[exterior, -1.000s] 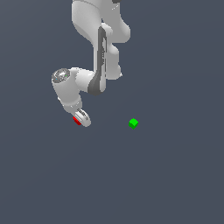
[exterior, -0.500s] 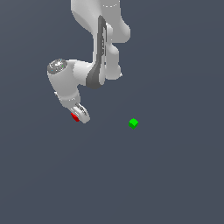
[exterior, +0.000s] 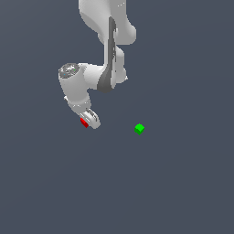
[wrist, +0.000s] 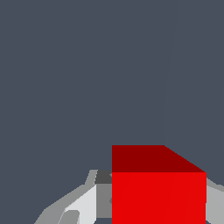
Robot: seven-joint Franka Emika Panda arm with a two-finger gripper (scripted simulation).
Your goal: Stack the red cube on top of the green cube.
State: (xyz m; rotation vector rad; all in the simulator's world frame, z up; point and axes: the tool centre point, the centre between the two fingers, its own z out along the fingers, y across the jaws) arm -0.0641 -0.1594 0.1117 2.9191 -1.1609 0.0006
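The red cube (exterior: 84,122) shows as a small red patch at the tip of my white gripper (exterior: 88,120), which is shut on it. In the wrist view the red cube (wrist: 158,188) fills the space between the grey fingers (wrist: 78,205), held tight on both sides. The green cube (exterior: 139,129) lies alone on the dark floor, well off toward the exterior view's right of the gripper and about level with it. It is out of the wrist view.
The white arm (exterior: 107,55) comes down from the top of the exterior view and bends toward the exterior view's left. A plain dark grey floor (exterior: 137,192) spreads all around.
The gripper has lifted slightly with the red cube held in it and the wrist has turned a little. The green cube has stayed where it was.
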